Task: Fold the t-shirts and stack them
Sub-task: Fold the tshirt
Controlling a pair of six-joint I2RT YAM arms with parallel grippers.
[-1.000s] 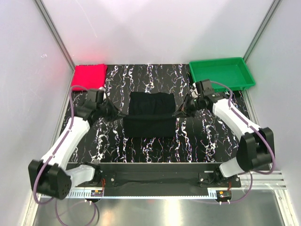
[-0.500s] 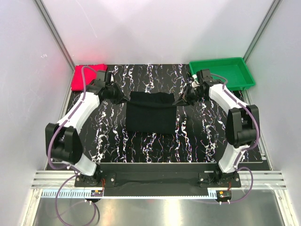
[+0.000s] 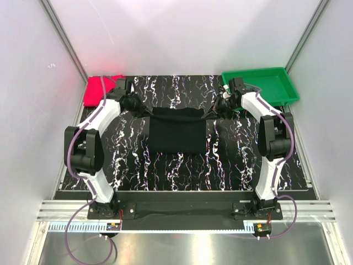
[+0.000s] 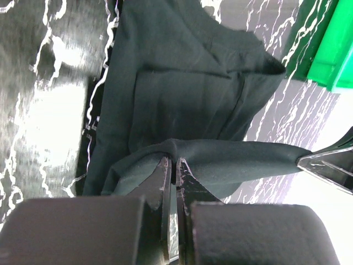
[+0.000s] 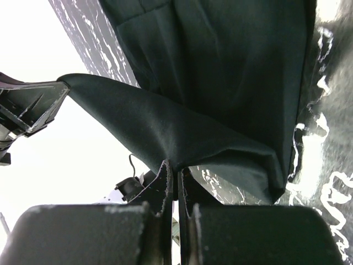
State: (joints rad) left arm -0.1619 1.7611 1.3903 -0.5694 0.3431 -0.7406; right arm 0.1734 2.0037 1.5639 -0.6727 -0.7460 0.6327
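Note:
The black t-shirt (image 3: 177, 132) lies partly folded in the middle of the marbled table. My left gripper (image 3: 148, 112) is shut on its near left corner, and my right gripper (image 3: 208, 114) is shut on its near right corner. Both hold the near edge stretched above the rest of the shirt. In the left wrist view the black cloth (image 4: 182, 94) is pinched at the left gripper (image 4: 175, 163). In the right wrist view the cloth (image 5: 220, 72) is pinched at the right gripper (image 5: 176, 164). The pinkish-red t-shirt (image 3: 95, 91) lies folded at the far left corner.
A green plastic tray (image 3: 260, 85) stands at the far right corner, just behind my right arm; its edge shows in the left wrist view (image 4: 331, 49). White walls enclose the table on three sides.
Both grippers have carried the shirt's held edge away from me toward the far side. The arms have stretched out further, and the shirt now lies farther back and flatter.

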